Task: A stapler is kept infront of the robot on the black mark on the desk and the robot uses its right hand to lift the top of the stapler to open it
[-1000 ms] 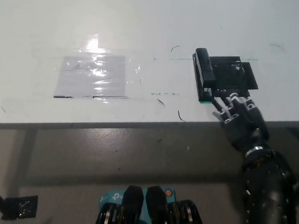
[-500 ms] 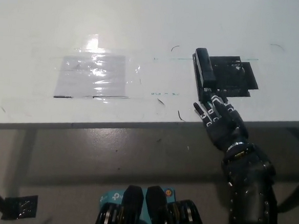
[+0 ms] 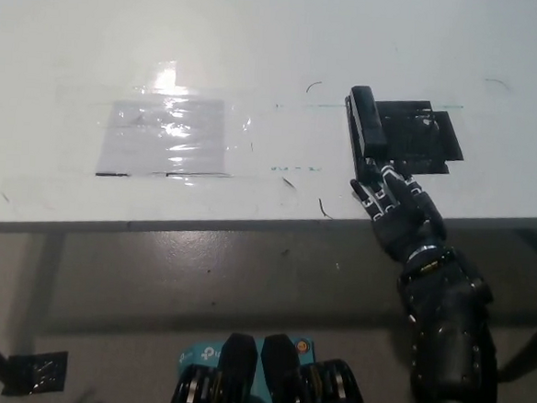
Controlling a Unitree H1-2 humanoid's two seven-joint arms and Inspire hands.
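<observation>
A black stapler (image 3: pixel 369 124) lies closed along the left edge of the black mark (image 3: pixel 420 138) on the white desk, its length running away from me. My black right hand (image 3: pixel 395 207) reaches up from the bottom right. Its fingers are spread and open, with the fingertips (image 3: pixel 381 175) at the stapler's near end. Whether they touch it I cannot tell. Nothing is held. My white left hand is out of the picture.
A shiny taped plastic sheet (image 3: pixel 167 137) lies on the desk (image 3: pixel 262 35) at the left. The desk's front edge (image 3: pixel 202 226) runs across the picture, with grey floor below. Small pen marks dot the surface near the stapler.
My right hand swung left from the mark's near right corner to just below the stapler's near end, then crept slightly forward. The stapler has not moved.
</observation>
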